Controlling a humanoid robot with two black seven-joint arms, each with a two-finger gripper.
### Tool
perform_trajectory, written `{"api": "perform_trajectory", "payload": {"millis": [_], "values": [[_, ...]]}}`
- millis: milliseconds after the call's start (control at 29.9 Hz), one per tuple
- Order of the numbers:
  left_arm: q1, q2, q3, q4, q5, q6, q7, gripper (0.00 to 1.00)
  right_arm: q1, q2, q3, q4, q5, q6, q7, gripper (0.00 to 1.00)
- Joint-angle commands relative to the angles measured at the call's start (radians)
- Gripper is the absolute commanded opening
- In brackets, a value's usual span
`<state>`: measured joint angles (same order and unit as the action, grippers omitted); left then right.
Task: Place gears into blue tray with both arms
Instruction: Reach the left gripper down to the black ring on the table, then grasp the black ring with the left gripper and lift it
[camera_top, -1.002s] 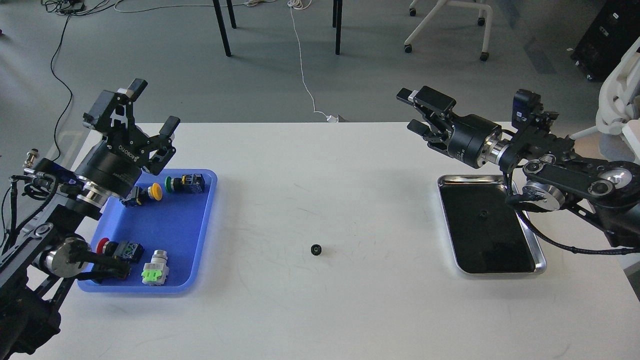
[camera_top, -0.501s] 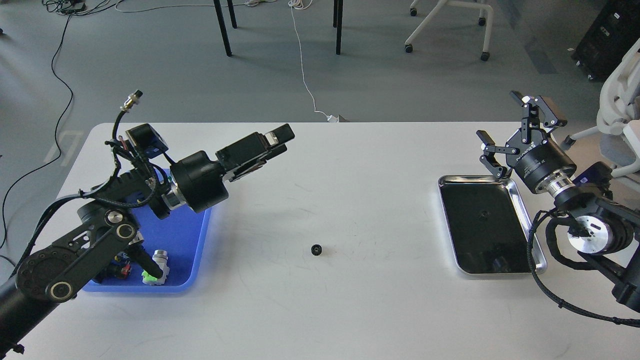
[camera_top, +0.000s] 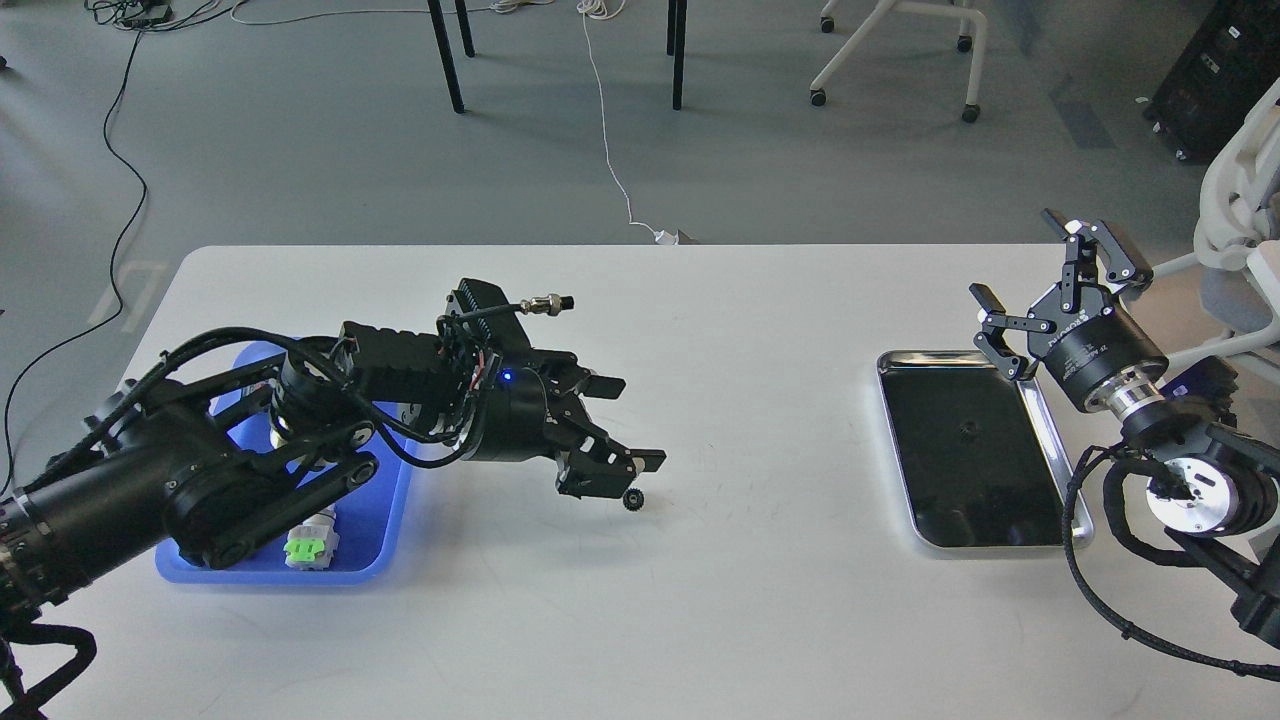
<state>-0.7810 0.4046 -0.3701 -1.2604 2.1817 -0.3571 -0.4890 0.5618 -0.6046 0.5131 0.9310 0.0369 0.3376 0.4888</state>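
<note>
One small black gear lies on the white table near the middle. My left gripper is low over the table and open, its lower finger just above and left of that gear; I cannot tell if it touches. A second tiny dark gear lies in the steel tray. The blue tray sits at the left, largely hidden under my left arm. Raised above the steel tray's far right corner, my right gripper is open and holds nothing.
A push-button switch with a green part shows in the blue tray's near end; the rest of its contents are covered by the arm. Chair and table legs stand on the floor beyond the table's far edge.
My left arm has swung right and down from over the blue tray to the middle gear, and its gripper now shows its fingers spread. The right gripper shifted well to the right and a little down.
</note>
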Motion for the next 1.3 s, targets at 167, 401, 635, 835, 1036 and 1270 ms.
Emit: {"api": "perform_trajectory", "payload": {"millis": [167,401,635,835,1036,1270], "values": [[-0.026,-0.076,0.088,0.113,0.000,0.030,0.000,0.96,-0.002,0.000,0.004,0.000,-0.002,-0.002,0.000,0.99],[-0.049,-0.116,0.149,0.186,0.000,0.046,0.000,0.93,-0.002,-0.003,0.004,0.000,-0.002,-0.002,0.000,0.99],[-0.049,-0.130,0.178,0.216,0.000,0.046,0.000,0.89,-0.002,-0.004,0.004,0.000,-0.002,-0.002,0.000,0.99],[-0.049,-0.128,0.180,0.234,0.000,0.046,0.000,0.74,-0.002,-0.004,0.004,0.000,-0.002,-0.002,0.000,0.99],[-0.038,-0.127,0.180,0.237,0.000,0.047,0.000,0.73,-0.002,-0.004,0.004,0.000,-0.002,-0.002,0.000,0.99],[-0.037,-0.125,0.180,0.251,0.000,0.046,0.000,0.61,-0.002,-0.006,0.004,0.000,-0.002,-0.003,0.000,0.99]]}}
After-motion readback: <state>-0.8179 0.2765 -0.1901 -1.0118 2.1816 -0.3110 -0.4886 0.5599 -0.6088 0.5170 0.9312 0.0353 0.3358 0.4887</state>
